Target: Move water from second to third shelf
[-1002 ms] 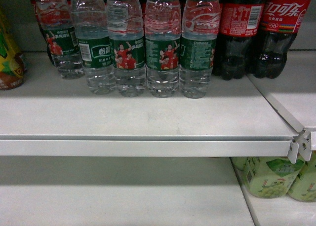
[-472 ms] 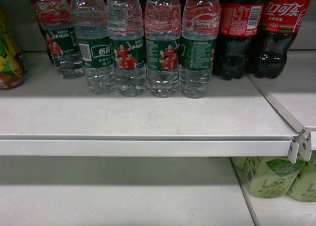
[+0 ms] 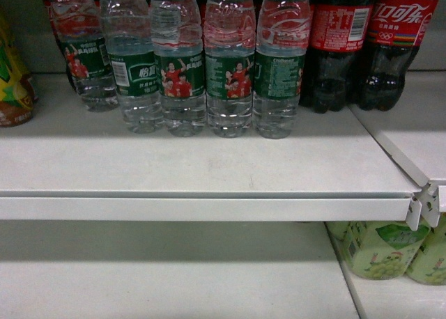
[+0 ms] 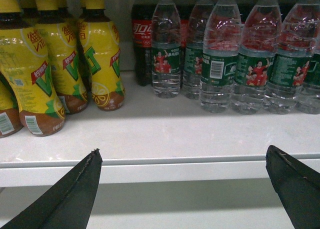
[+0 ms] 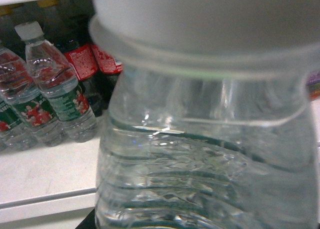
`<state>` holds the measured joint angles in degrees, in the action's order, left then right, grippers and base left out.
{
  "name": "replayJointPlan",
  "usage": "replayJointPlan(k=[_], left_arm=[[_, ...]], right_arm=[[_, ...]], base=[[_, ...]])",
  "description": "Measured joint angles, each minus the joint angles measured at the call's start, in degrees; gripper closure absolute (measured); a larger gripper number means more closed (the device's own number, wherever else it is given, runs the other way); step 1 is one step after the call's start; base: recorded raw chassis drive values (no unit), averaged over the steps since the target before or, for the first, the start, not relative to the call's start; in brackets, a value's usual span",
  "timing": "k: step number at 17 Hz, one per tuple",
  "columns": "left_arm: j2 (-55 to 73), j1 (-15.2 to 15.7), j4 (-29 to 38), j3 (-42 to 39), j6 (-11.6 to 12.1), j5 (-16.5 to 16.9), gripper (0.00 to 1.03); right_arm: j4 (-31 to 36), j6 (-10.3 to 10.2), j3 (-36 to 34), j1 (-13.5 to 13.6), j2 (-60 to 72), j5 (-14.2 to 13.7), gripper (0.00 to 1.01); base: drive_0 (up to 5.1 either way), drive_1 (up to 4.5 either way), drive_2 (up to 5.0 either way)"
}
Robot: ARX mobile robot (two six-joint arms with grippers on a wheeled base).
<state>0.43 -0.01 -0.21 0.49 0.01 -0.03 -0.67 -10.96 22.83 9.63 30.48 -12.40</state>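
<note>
A clear ribbed water bottle (image 5: 210, 154) with a white cap (image 5: 200, 14) fills the right wrist view, hanging in front of the shelf edge. It hides the right gripper's fingers, which seem to be shut on it. More water bottles (image 3: 180, 68) with green labels stand in a row at the back of the white shelf (image 3: 209, 166). My left gripper (image 4: 183, 156) is open and holds nothing, level with the shelf's front lip and well short of the water bottles (image 4: 220, 64). Neither gripper shows in the head view.
Dark cola bottles (image 3: 338, 40) with red labels stand right of the water. Yellow drink bottles (image 4: 42, 74) fill the shelf's left side. Below is a lower white shelf (image 3: 167, 277), with pale green bottles (image 3: 380, 249) at its right.
</note>
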Motion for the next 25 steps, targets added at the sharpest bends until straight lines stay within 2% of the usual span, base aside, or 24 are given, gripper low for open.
replayJointPlan(k=[25], left_arm=[[0.0,0.0,0.1,0.0,0.0,0.0,0.05]], right_arm=[[0.3,-0.2,0.2,0.0,-0.2,0.0,0.58]], base=[[0.0,0.00,0.0]])
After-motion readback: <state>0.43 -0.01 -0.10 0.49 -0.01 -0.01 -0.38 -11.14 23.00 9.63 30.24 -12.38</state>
